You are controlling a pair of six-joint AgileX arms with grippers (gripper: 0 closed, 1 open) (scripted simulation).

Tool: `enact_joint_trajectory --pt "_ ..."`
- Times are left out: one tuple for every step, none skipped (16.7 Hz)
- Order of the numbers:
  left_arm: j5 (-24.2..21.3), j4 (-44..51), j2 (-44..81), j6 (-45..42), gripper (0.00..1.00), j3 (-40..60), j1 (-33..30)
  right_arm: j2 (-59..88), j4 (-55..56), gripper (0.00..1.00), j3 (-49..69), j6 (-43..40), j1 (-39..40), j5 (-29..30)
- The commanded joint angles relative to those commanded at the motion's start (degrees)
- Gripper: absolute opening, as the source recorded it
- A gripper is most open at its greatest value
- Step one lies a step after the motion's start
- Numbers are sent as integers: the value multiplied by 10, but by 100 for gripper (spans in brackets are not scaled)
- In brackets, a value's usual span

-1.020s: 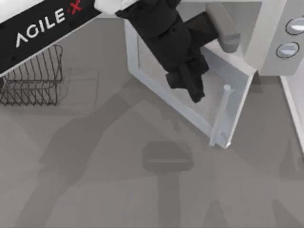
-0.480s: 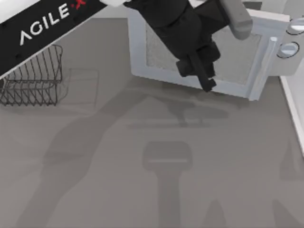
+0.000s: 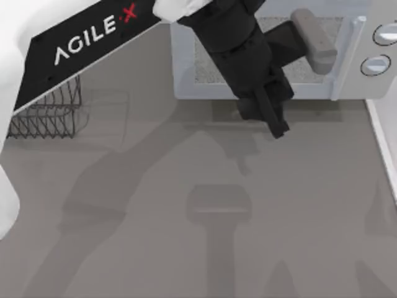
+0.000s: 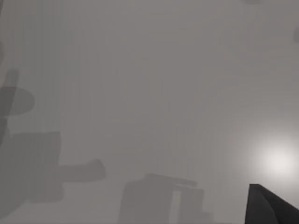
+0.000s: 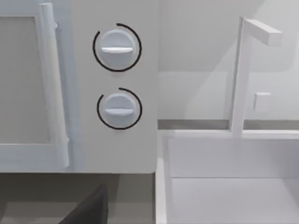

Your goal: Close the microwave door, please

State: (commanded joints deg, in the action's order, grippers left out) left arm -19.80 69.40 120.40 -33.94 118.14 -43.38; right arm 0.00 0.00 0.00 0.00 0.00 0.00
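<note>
The left gripper (image 3: 273,121) is hanging just in front of the microwave (image 3: 366,37), fingers looking closed on nothing, while the door (image 3: 260,84) (ajar 0.5 s ago) is now sitting flush beside the 2 knobs (image 5: 117,77), so closing looks done.

Soft, even light from above falls on the grey counter (image 3: 124,248), where broad blurred arm shadows spread toward the near edge. In the left wrist view a bright round glare spot (image 4: 279,161) blooms on the surface beside hazy shadow shapes. The right wrist view is bright and evenly lit
</note>
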Motion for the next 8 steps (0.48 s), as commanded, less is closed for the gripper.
enact_joint_trajectory --pt "0 5 7 3 0 3 -3 0 0 100 0 0 0 0" --pt "1 7 12 7 0 8 -5 0 0 100 0 0 0 0" --pt "3 5 15 9 0 16 -7 0 0 100 0 0 0 0" --pt "6 0 14 10 0 25 -7 0 0 100 0 0 0 0" --pt "10 -7 11 10 0 35 -6 0 0 100 0 0 0 0" --pt "13 -14 8 9 0 44 -5 0 0 100 0 0 0 0" --pt "16 -19 6 9 0 50 -3 0 0 100 0 0 0 0" --pt "16 -20 6 9 0 50 -3 0 0 100 0 0 0 0"
